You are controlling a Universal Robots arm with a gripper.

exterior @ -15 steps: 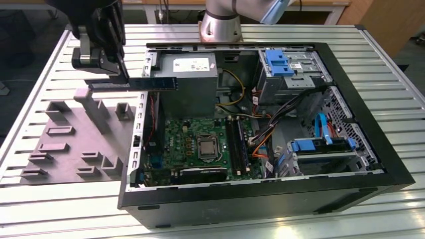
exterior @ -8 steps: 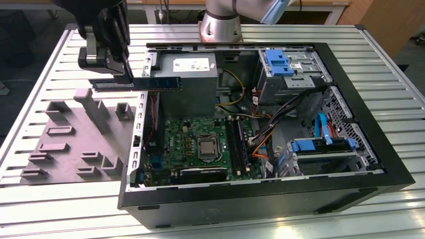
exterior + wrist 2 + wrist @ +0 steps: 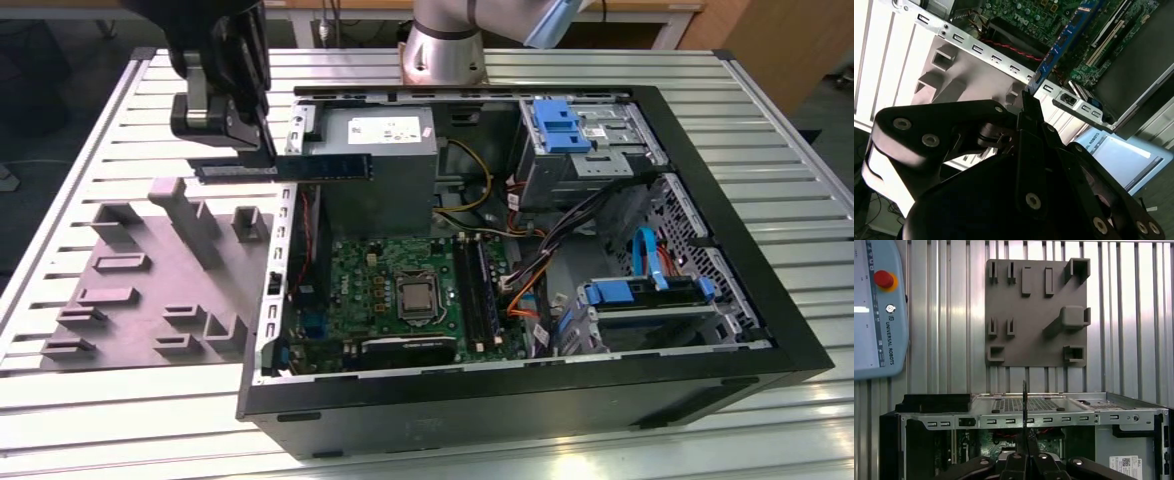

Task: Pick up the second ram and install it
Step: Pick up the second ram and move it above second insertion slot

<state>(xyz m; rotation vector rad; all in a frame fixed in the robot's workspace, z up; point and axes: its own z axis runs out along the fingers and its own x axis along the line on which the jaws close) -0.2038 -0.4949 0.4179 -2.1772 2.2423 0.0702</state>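
Over the slatted table (image 3: 120, 420), jaws grip the second ram (image 3: 327, 166) (edge-on in the first wrist view).

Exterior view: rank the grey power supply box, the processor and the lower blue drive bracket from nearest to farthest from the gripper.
The gripper holds the second ram at the exterior view's left.
1. Grey power supply box, just beside the ram's tip.
2. Processor, lower, mid-case.
3. Lower blue drive bracket, far on the exterior view's right.
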